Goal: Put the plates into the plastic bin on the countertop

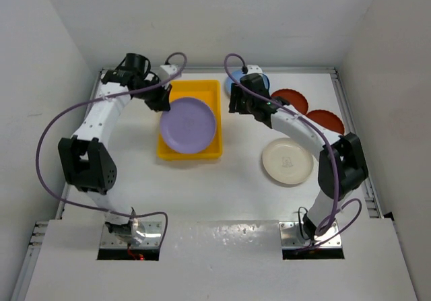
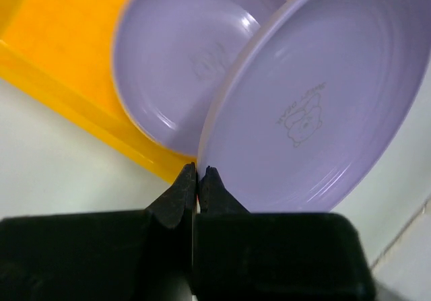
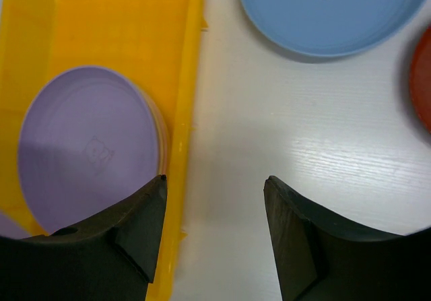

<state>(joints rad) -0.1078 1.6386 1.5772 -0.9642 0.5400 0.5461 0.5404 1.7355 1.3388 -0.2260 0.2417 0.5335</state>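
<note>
Left tool (image 2: 197, 174), closest to the lens, is clamped tight on the rim of a lavender plate (image 2: 316, 106), held tilted over the yellow bin (image 2: 60, 52), which sits toward the desk's far edge, left of centre. Another lavender plate (image 2: 182, 65) lies inside. The next move, I judge, is to level it, lower it and release. Right tool (image 3: 215, 186) stands about half open and empty above the desk (image 3: 303, 132), near the light blue plate (image 3: 330, 11). A faint bear stamp marks the plates, but its lettering is unreadable.

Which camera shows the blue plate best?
Right wrist: the blue plate sits unobstructed at its top, though cropped by the frame. Top external shows only a sliver behind the right arm. Left wrist does not show it.
</note>
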